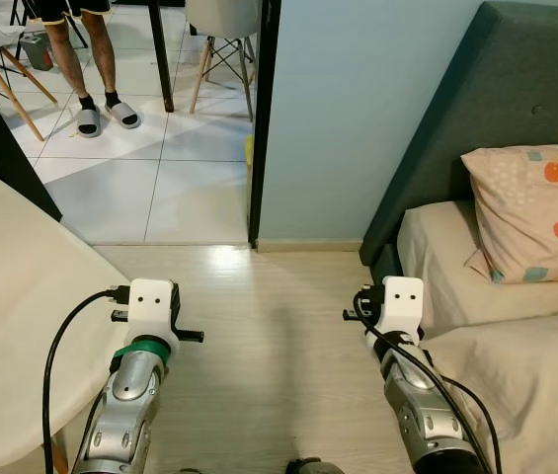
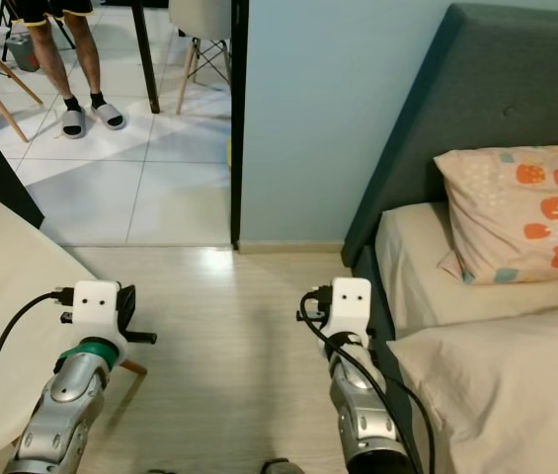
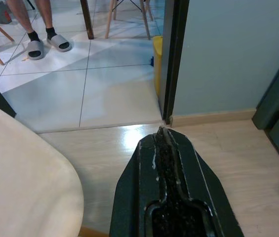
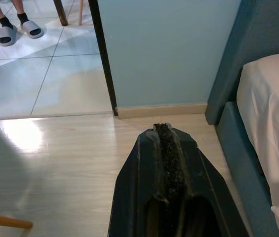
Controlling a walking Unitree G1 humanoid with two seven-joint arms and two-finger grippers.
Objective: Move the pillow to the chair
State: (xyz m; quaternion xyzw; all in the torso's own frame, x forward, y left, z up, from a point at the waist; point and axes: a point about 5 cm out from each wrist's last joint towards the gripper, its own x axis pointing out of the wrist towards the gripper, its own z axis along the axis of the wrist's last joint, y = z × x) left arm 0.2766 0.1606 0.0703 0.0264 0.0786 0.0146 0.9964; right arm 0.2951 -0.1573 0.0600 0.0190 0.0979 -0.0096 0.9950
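Right now your peach pillow with orange and teal prints (image 1: 540,212) leans at the head of the bed (image 1: 456,281), long axis across it, lower corner toward you. It looks soft and light; pinch that corner. Both the left end effector (image 3: 165,148) and right end effector (image 4: 165,143) are clenched, empty. The cream chair (image 1: 22,336) is on your left.

No readable text, label, brand, number or sign stands on anything in these views.
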